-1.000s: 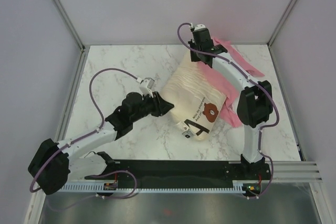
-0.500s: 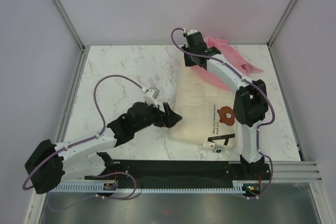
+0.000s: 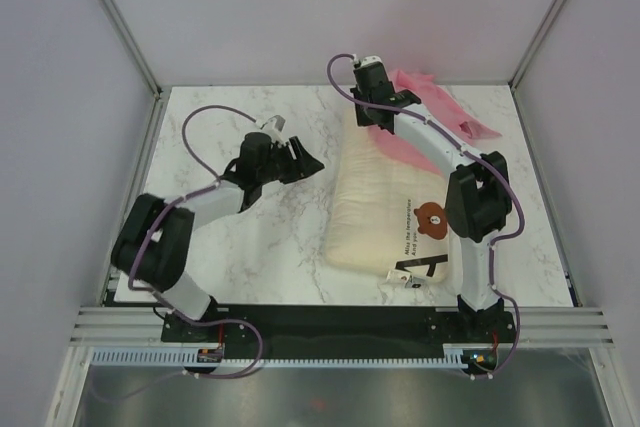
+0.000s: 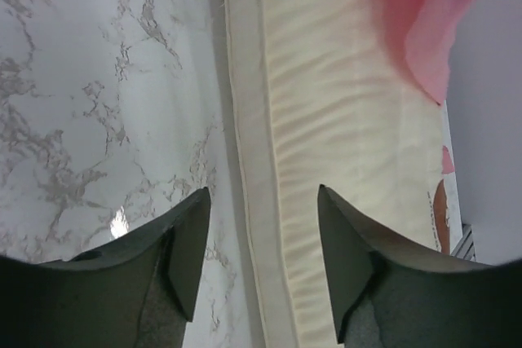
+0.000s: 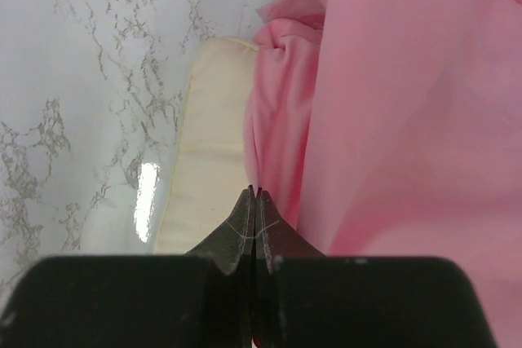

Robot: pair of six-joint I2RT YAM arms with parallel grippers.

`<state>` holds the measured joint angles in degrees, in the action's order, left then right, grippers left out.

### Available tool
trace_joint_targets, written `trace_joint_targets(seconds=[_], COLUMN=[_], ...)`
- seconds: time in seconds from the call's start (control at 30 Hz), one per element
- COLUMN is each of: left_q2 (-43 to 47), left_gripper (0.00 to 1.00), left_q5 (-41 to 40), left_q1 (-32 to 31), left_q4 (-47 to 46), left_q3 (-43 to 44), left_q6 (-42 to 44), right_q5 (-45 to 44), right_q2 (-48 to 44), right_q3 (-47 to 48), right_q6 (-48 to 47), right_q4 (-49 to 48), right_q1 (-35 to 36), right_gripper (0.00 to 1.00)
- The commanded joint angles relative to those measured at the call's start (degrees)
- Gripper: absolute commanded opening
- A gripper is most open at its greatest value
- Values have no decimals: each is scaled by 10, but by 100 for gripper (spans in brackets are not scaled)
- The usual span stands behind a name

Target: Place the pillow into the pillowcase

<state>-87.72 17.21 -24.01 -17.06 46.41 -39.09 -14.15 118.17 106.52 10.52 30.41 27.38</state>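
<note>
Pillow: cream and quilted, lying flat on the marble table. It sits just ahead of the left gripper's tips, and its long seamed edge runs across the gap between them in the left wrist view. Its far end reaches under the right gripper, and the right arm's forearm crosses above its right side.

Pillowcase: pink and shiny, bunched in folds beyond and to the right of the right gripper. It overlaps the pillow's far right corner. The rest of the pillow lies bare outside it, and no opening of the case can be made out.

Left gripper: its 2 fingers stand partly apart with nothing between them. It is low over the bare marble, pointing at the pillow's left edge, close to it but not touching.

Right gripper: its 2 fingers are pressed together, pointing down at the place where the pillowcase's folded edge meets the pillow's corner. The tips lie right against the pink fabric. Whether a fold is nipped between them cannot be told.

Bear face: a small brown print on the pillow's near right part, beside the right arm's elbow and well away from both grippers.

Text line: dark print just left of the bear face, too small to read.
</note>
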Motion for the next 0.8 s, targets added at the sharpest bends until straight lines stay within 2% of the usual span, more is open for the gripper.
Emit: trace_joint_targets(seconds=[0.0, 0.17, 0.3, 0.5, 0.63, 0.77], left_q2=[-96, -223, -337, -463, -481, -447], left_gripper=[60, 57, 57, 48, 45, 45], left_q5=[83, 81, 90, 171, 174, 146], left_q1=[1, 0, 2, -16, -40, -43], left_q4=[-133, -187, -128, -107, -91, -92], left_q3=[73, 167, 339, 495, 519, 479], left_q6=[-20, -27, -27, -69, -63, -57], right_q5=[-61, -70, -56, -53, -61, -69], right_q2=[-23, -16, -9, 17, 38, 41], right_q3=[28, 51, 66, 97, 119, 124], right_q6=[13, 20, 24, 16, 18, 18], right_q4=[-10, -7, -4, 9, 16, 18], right_q1=[2, 2, 2, 2, 2, 1], right_gripper=[0, 0, 0, 0, 0, 0])
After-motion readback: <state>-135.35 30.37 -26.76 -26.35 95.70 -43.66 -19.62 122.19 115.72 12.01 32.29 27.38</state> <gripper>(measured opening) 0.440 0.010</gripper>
